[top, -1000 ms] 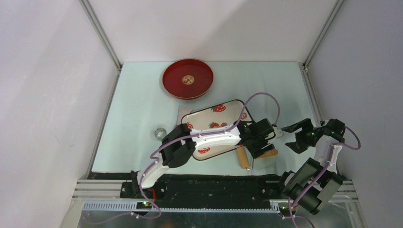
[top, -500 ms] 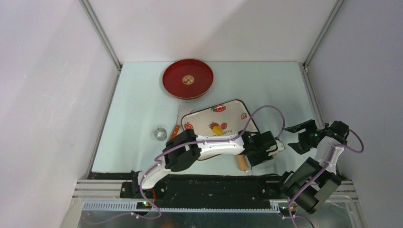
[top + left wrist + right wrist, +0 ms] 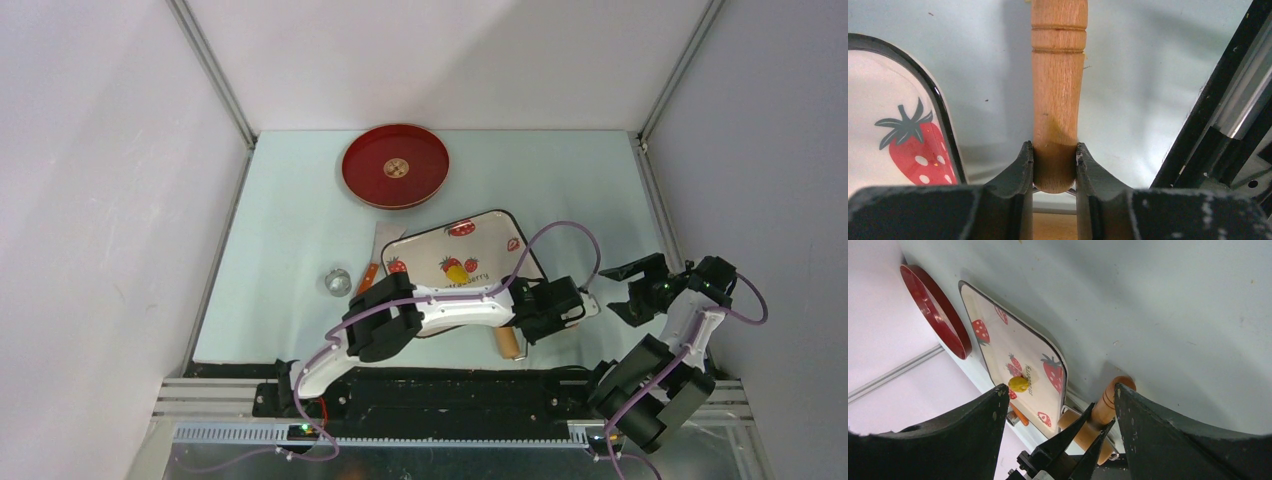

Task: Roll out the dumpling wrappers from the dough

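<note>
The dough is a small yellow lump on the strawberry tray; it also shows in the right wrist view as the dough on the tray. A wooden roller lies just off the tray's near right corner. My left gripper is shut on the roller's handle, with both fingers pressed to the wood. From the right wrist, the left gripper pinches the handle. My right gripper hangs open and empty to the right, and appears as the right gripper. No dumpling wrappers are in view.
A round red tray sits at the back. A knife with an orange handle and a small metal cup lie left of the strawberry tray. The black base rail runs close beside the roller.
My left gripper slid toward the near edge, came down, and closed on the roller handle. That uncovered the dough. The right arm barely shifted.
</note>
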